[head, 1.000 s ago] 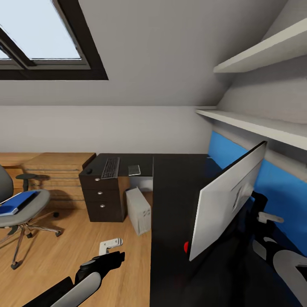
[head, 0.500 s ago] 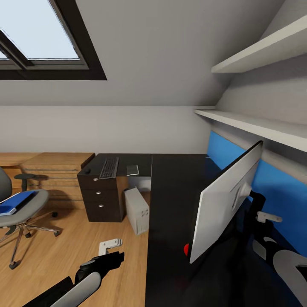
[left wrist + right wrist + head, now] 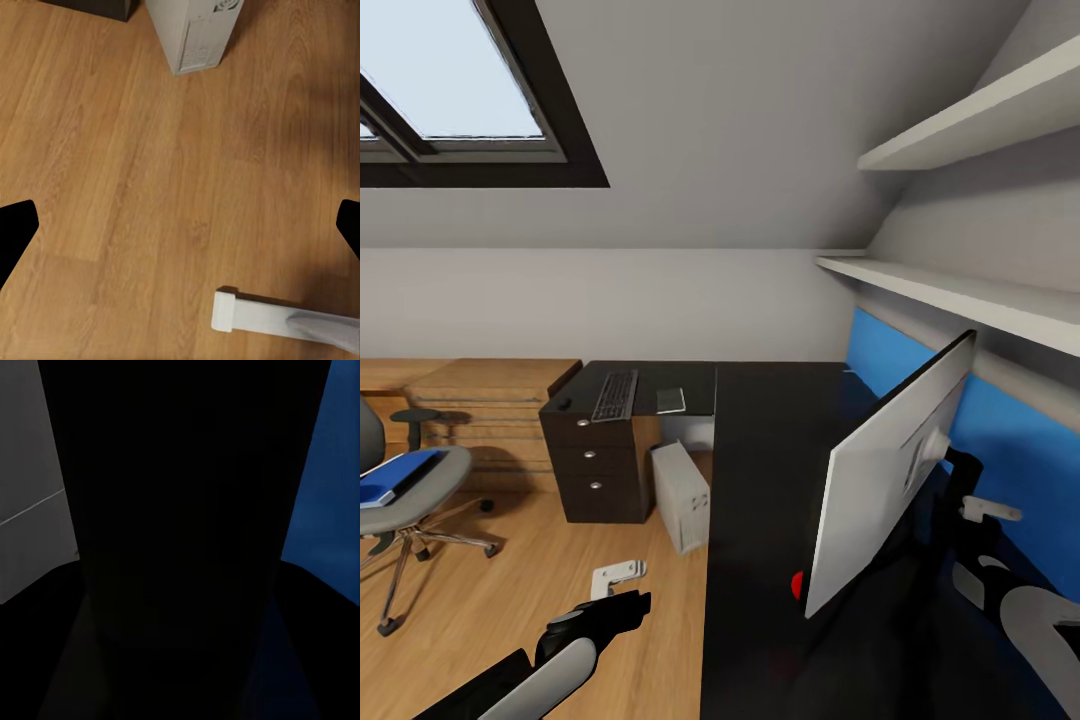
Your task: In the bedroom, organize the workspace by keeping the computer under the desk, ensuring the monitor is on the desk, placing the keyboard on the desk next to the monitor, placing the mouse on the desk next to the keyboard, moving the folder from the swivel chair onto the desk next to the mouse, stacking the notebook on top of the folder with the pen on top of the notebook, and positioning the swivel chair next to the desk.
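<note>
The monitor (image 3: 888, 478) stands tilted on the near right of the black desk (image 3: 760, 440), its silver back towards me and a red dot at its lower corner. My right arm (image 3: 972, 508) reaches in behind it. The right wrist view is dark, with a black shape between the grey monitor back (image 3: 26, 472) and a blue panel (image 3: 334, 465). The keyboard (image 3: 616, 394) lies on the desk's far wing, a black mouse (image 3: 564, 403) to its left. The computer (image 3: 682, 494) stands under the desk. The blue folder (image 3: 396, 475) rests on the swivel chair (image 3: 410, 495). My left gripper (image 3: 628, 603) hangs open over the floor, holding nothing.
A small grey flat thing (image 3: 671, 400) lies right of the keyboard. A wooden chest (image 3: 490, 395) stands at the far left. White shelves (image 3: 960, 290) run above the desk. Wood floor (image 3: 150, 150) lies open between chair and desk.
The whole picture has shifted slightly left since a second ago, so the camera moved. The arms and the monitor keep their places in the view.
</note>
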